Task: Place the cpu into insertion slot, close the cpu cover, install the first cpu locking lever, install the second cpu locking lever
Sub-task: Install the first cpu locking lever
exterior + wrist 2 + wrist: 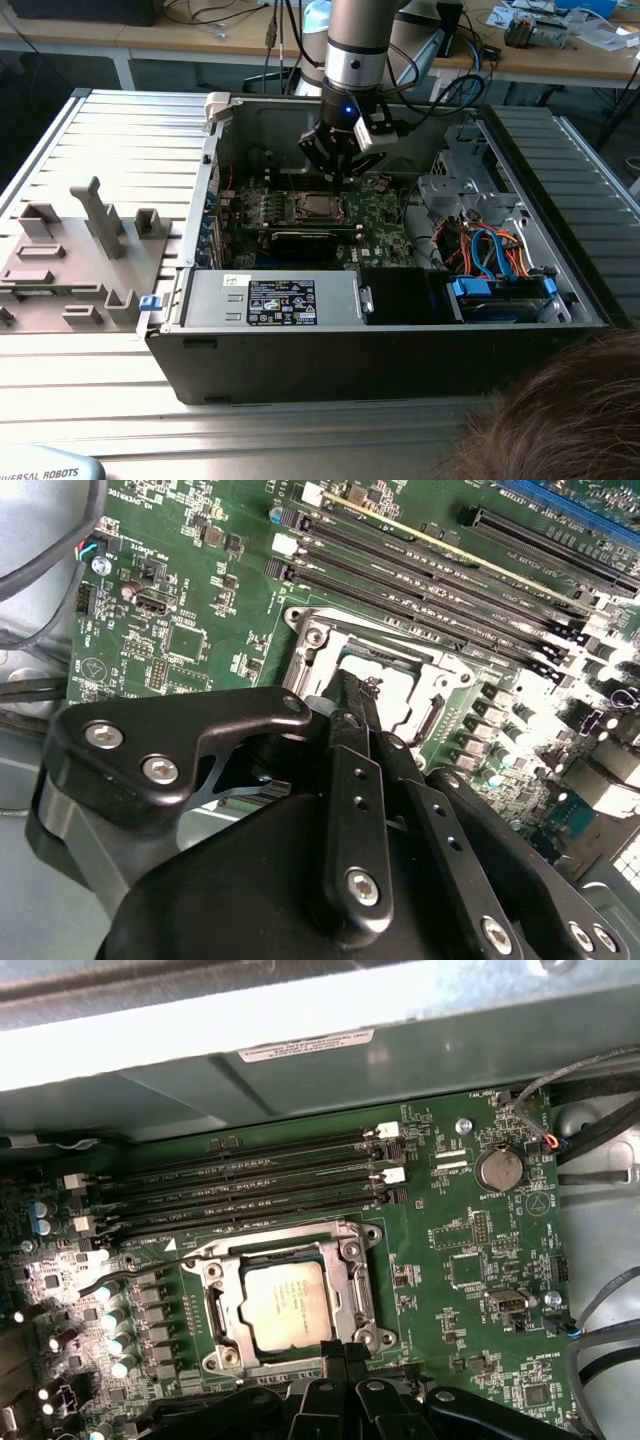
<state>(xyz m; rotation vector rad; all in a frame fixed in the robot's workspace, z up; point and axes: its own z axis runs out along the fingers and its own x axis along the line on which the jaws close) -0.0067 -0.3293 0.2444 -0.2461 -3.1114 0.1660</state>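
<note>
1. Exterior view: the black multi-link gripper (338,160) on the silver-and-grey robot arm (357,45) hangs inside the open black desktop computer case (380,350), just above the green motherboard (375,215).
2. First wrist view: the small square chip with a dull silver-grey metal top, the cpu (286,1305), lies flat in the insertion slot (213,1305), the square socket with a silver metal rim.
3. The cpu cover (345,1260), a thin silver frame plate with a square window, lies down around the chip, whose top shows through the window.
4. The gripper's narrow black fingers (340,1355) are pressed close together, holding nothing, their tips at the socket frame's edge; the second wrist view shows the same tips (350,695) over the frame.
5. Long narrow black memory slots (250,1185) run in a row beside the socket.
6. A person's brown hair (560,420) appears at the exterior view's lower right.
</note>
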